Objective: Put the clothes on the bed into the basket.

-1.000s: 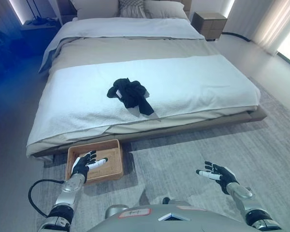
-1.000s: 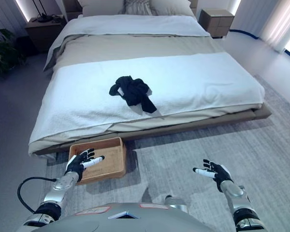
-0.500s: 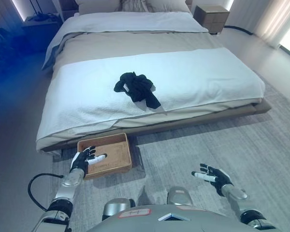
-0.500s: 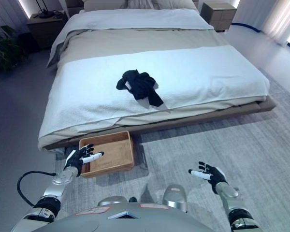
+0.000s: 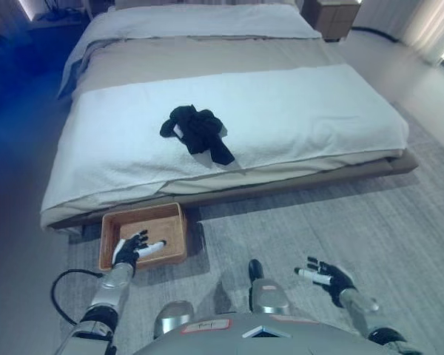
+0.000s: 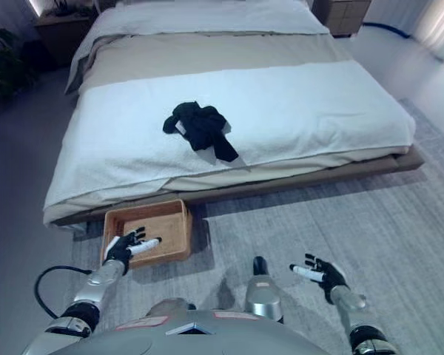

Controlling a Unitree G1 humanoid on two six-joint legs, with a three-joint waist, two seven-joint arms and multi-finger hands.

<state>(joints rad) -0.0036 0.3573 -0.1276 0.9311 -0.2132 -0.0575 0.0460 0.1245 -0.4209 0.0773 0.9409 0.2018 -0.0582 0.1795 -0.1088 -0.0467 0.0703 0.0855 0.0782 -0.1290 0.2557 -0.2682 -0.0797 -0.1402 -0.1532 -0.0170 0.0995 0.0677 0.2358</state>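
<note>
A crumpled black garment (image 5: 198, 132) lies on the white blanket near the foot of the bed (image 5: 311, 111), left of centre. A shallow wooden basket (image 5: 172, 222) sits on the rug against the bed's lower left corner. My left hand (image 5: 132, 250) hovers open over the basket's near edge, fingers spread and holding nothing. My right hand (image 5: 324, 274) is open low at the right above the rug, well away from the garment and the basket.
The bed fills the middle of the view, with grey and white covers further up. A grey rug (image 5: 340, 214) spreads under and in front of it. A wooden nightstand (image 5: 336, 15) stands at the far right of the bed head.
The whole picture has shifted as the camera moved. Both hands keep much the same open pose, the left over the basket. The garment lies unmoved on the bed.
</note>
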